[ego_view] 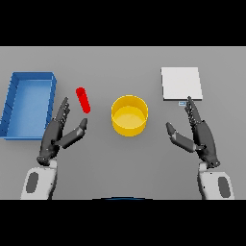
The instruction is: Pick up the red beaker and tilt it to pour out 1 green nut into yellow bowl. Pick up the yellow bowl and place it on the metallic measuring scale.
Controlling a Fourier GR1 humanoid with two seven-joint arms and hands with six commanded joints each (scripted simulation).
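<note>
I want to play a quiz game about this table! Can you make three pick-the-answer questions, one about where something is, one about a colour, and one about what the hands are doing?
1. Where is the red beaker?
A. inside the yellow bowl
B. on the table between the blue tray and the yellow bowl
C. on the scale

2. What colour is the bowl?
A. yellow
B. green
C. white

3. What is the left hand doing?
A. gripping the beaker
B. lifting the bowl
C. open, holding nothing

Answers:
1. B, it lies right of the blue tray and left of the bowl.
2. A, its wall is yellow.
3. C, its fingers are straight, near the beaker.
</note>
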